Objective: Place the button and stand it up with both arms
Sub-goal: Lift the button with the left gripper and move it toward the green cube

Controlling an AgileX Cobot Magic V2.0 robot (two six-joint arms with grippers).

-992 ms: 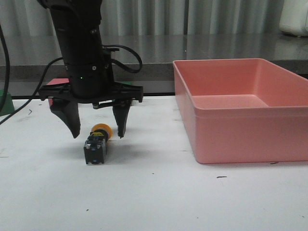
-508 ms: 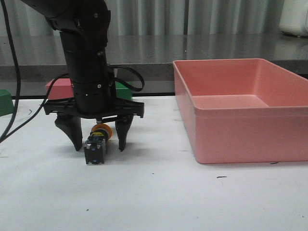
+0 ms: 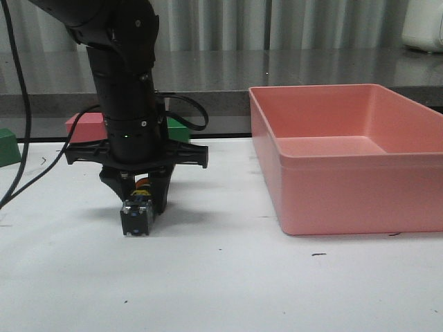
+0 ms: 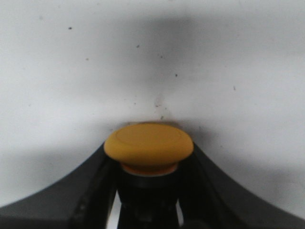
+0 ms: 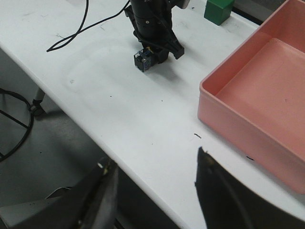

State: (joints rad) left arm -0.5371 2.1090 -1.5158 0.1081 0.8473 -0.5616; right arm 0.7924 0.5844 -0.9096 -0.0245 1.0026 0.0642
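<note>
sideways, button (image 3: 138, 211) cap facing away

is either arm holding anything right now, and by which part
The left tool is closed on the button, pinching its collar under the yellow cap. The right tool holds nothing.

Left claw (image 3: 137, 197) low at table, fingers closed in. Right claw (image 5: 155, 188) raised high, fingers apart.

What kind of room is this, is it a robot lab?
Probably a robot lab or test bench. A black robot arm's left gripper pinches a yellow-capped button on a plain white table, with a pink bin and green cube as practice props.
</note>
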